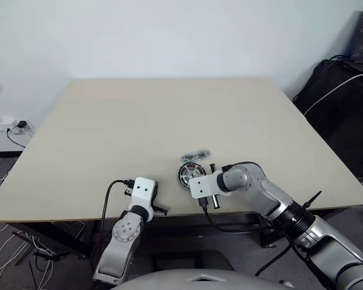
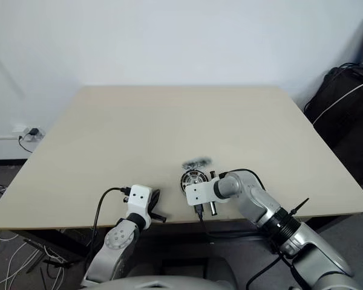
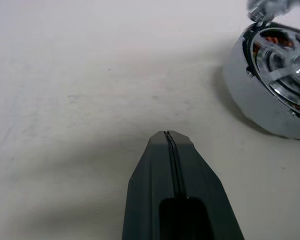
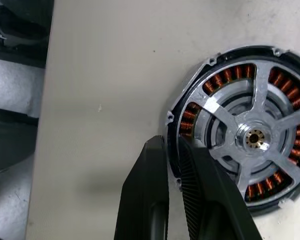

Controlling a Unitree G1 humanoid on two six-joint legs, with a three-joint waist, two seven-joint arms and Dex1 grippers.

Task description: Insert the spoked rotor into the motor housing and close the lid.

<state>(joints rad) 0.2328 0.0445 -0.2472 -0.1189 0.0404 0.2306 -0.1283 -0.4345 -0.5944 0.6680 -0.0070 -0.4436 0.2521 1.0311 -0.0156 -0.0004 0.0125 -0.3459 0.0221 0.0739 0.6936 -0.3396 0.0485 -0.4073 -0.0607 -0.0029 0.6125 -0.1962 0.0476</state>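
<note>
Six silvery spokes of the spoked rotor (image 4: pixel 253 137) overlie copper windings in the round motor housing (image 4: pixel 190 107) — right tool (image 4: pixel 172 150) pinching its dark rim, left tool (image 3: pixel 168 136) closed on nothing above the matte tabletop (image 1: pixel 139 121).

Blurred beyond reading: small silvery-grey lid (image 1: pixel 195 154) behind round dark-rimmed copper-wound motor housing (image 4: pixel 245 130), itself cropped at frame edge.

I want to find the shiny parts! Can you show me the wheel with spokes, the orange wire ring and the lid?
spoked rotor (image 4: pixel 253 138), right wrist view, on its hub.
motor housing (image 4: pixel 187 120), right wrist view, on the copper windings.
lid (image 1: pixel 196 155), left eye view, on its silvery top.
</note>
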